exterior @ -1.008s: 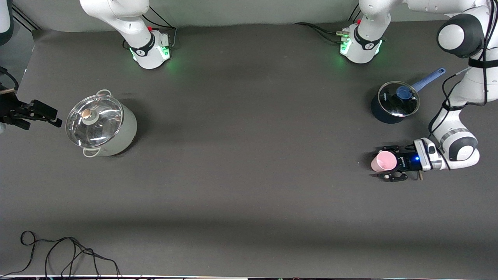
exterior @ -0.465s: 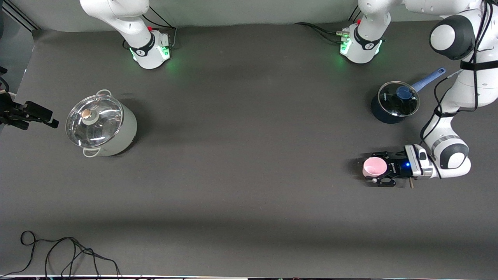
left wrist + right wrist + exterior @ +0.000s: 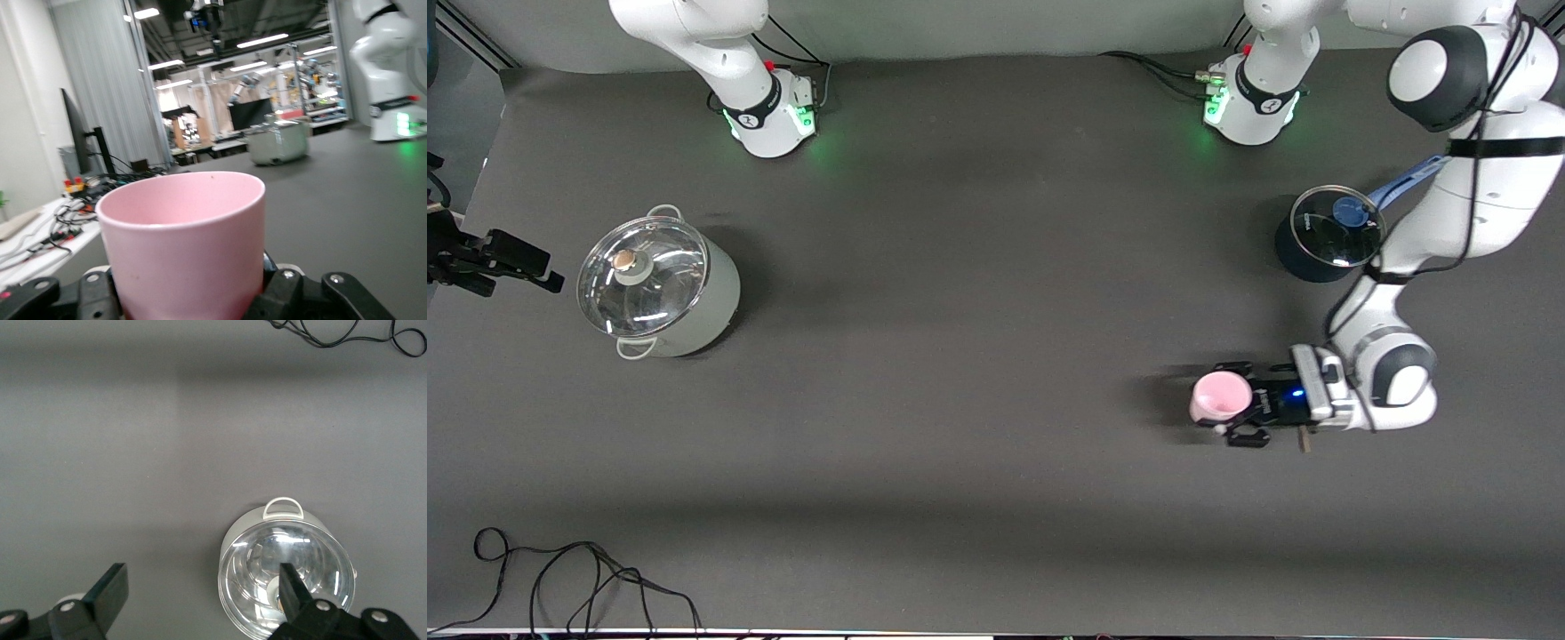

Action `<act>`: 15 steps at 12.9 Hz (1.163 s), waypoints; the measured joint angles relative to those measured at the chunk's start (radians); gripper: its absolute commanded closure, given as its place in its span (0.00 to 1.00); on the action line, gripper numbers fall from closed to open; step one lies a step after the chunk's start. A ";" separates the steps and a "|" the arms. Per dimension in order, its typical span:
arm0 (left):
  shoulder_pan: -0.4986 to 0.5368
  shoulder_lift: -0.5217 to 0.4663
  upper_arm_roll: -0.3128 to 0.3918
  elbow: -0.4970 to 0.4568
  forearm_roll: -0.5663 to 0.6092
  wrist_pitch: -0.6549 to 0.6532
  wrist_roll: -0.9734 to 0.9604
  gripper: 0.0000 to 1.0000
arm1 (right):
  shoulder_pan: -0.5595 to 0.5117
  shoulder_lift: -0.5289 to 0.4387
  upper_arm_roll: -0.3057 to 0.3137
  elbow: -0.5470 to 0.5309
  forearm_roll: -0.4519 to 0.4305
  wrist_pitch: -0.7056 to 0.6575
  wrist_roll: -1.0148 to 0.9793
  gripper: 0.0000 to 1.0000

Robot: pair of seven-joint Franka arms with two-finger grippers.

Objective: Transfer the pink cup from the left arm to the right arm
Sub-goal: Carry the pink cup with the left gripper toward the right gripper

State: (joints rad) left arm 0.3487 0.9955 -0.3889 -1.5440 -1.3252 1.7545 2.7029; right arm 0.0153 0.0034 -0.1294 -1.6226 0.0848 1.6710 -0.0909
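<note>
One pink cup (image 3: pixel 1218 396) carried centerward.

Cup: a small light-pink plastic tumbler (image 3: pixel 1218 396) (image 3: pixel 185 243) — plain, handleless, slightly tapered, its open mouth wider than its base.
Pose: it is standing upright in the left wrist view, mouth facing up, inside looking empty.
Hold: the black claw-like left gripper (image 3: pixel 1238 404) (image 3: pixel 193 297) of the white left arm (image 3: pixel 1449 213) is clamping the cup's lower body between its fingers.
Place: it is hanging above the dark table, toward the left arm's end.
Right arm: only its black right gripper (image 3: pixel 511 262) (image 3: pixel 200 603) is showing at the table's edge — fingers spread wide apart, hovering over the table, well apart from the cup.
</note>
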 measured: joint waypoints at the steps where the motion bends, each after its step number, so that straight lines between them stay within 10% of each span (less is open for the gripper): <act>1: -0.018 0.000 -0.035 0.001 -0.032 0.061 0.000 1.00 | 0.000 -0.001 0.001 0.005 0.000 0.000 0.009 0.00; 15: -0.050 -0.015 -0.746 0.049 -0.080 1.145 -0.311 1.00 | 0.070 -0.027 0.059 0.080 0.000 -0.008 0.629 0.00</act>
State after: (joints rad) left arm 0.2987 0.9800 -1.1352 -1.4950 -1.4048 2.8996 2.3920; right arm 0.0850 -0.0241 -0.0702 -1.5424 0.0849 1.6632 0.5379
